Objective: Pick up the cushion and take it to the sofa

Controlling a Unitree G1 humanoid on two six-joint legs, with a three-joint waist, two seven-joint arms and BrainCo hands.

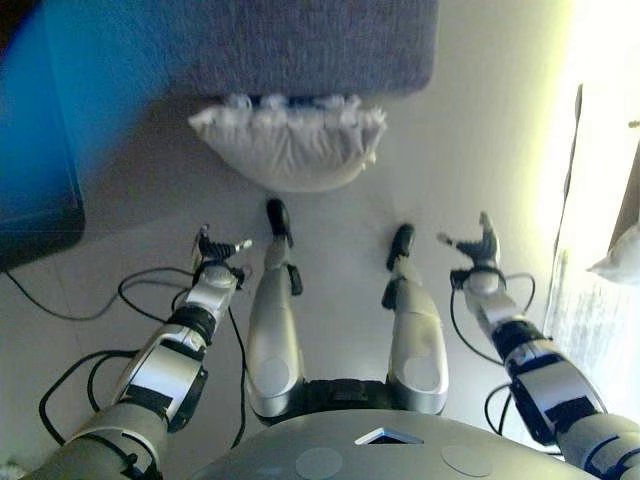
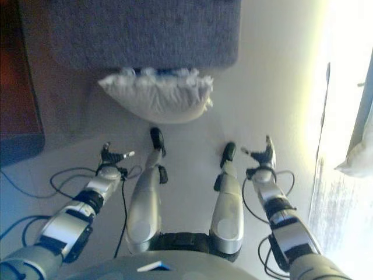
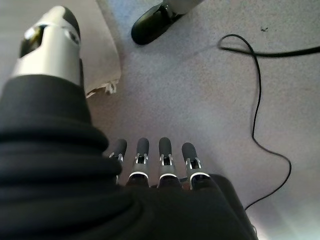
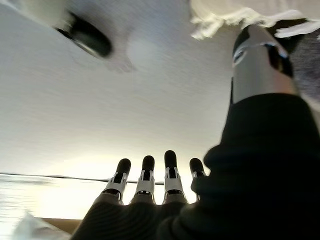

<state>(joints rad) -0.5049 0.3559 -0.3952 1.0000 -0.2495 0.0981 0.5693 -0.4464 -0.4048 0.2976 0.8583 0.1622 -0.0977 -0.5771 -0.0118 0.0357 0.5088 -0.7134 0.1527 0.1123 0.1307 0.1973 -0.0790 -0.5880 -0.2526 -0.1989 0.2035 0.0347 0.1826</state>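
Note:
A white fringed cushion [image 1: 290, 145] lies on the pale floor, against the front of the grey sofa [image 1: 300, 45]. My left hand [image 1: 215, 250] hovers over the floor short of the cushion and to its left, fingers straight and open, holding nothing. My right hand [image 1: 480, 245] is out to the right of the cushion, also open and empty. The left wrist view shows the cushion's fringed corner [image 3: 102, 65] past the thumb. In the right wrist view the cushion's fringe [image 4: 235, 15] shows beyond the thumb.
A dark piece of furniture [image 1: 35, 215] stands at the left beside the sofa. A second white cushion [image 1: 620, 260] lies at the far right near bright window light. Pale floor spreads between the hands and the cushion.

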